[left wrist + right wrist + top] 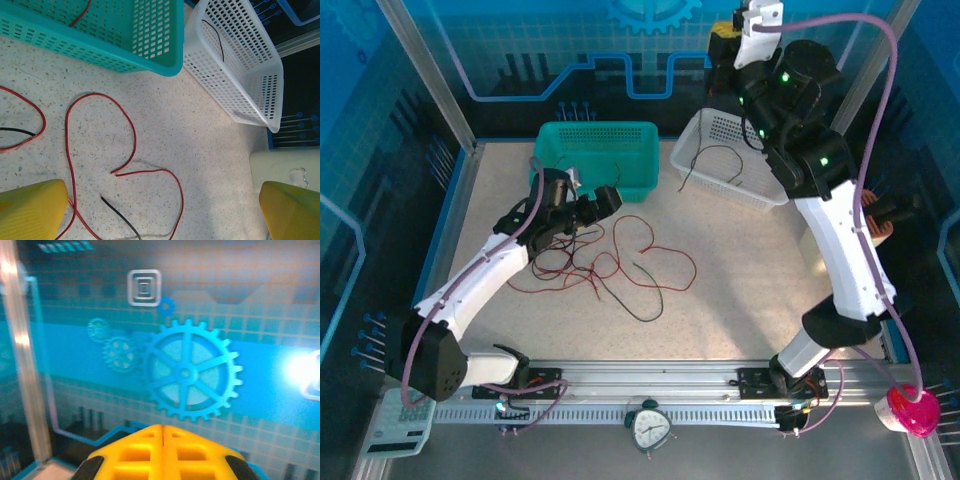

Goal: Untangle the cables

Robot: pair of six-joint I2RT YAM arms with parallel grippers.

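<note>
Blue panels [185, 375] printed with gears wall in a speckled beige tabletop [750, 270], framed by aluminium posts, where two robot arms work at untangling the cables [620, 262].

The job looks only partly done. One red strand [82, 12] lies inside the teal basket [610, 172] at the far edge of the tabletop, and one black strand [218, 37] lies in the white basket [725, 128] beside it toward the far right corner, which suggests sorting by colour.

The bulk of the cables sits in a loose heap left of the tabletop's centre. Red loops cross over black ones there, and a heart-shaped red curl trails toward the middle. How many strands are knotted together is hard to count from above.

The left gripper [582, 200] hovers over the far side of that heap, jaws spread wide and holding nothing. The right gripper [163, 429] is raised high over the far right corner and faces the gear panel, its yellow fingers pressed together on a black strand.

A small clock [650, 428] stands at the near edge.
</note>
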